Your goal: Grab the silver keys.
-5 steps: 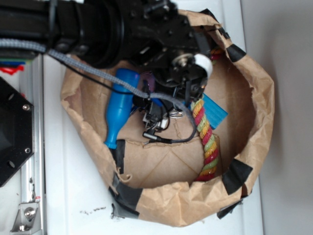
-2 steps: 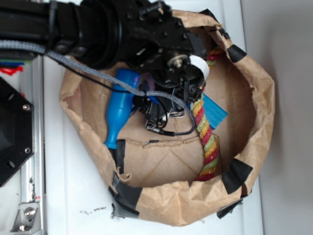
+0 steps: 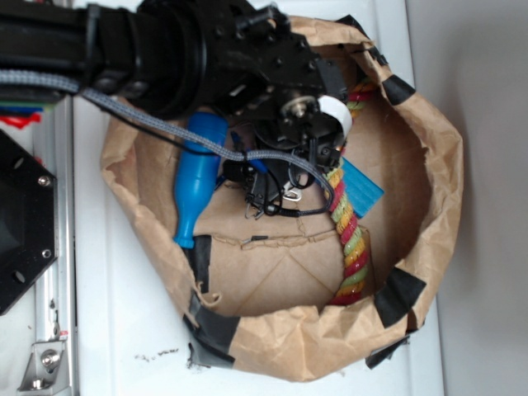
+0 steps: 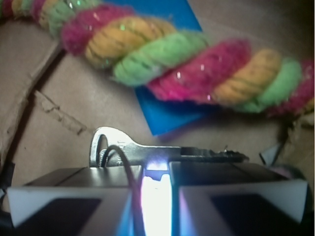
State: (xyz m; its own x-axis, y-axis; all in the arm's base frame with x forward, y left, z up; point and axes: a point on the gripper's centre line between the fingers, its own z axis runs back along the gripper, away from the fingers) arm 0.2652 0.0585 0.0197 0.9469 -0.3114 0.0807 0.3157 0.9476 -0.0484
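Inside a taped brown paper bag (image 3: 429, 148), the black gripper (image 3: 276, 183) hangs over the silver keys (image 3: 290, 195), which lie on the bag's floor near its middle, just beside the twisted pink, yellow and green rope (image 3: 351, 239) and close to the blue bottle (image 3: 196, 180) toward the bag's left wall.

The wrist view shows the two pale finger pads almost together, only a narrow bright slit between them, and a silver key (image 4: 147, 150) lying flat across just beyond their tips. Whether the pads are clamped on any part of the bunch cannot be told from either view.

The keys look small, hard and light. Their shiny metal is likely to be slippery, and as a loose bunch on a ring it would probably swing and shift once lifted. The ring or the thick of the bunch seems a surer hold than one thin blade.

The exterior view gives the keys' place in the bag but hides the pads behind the arm. The wrist view shows the pads, key and a blue card (image 4: 167, 93) under the rope.
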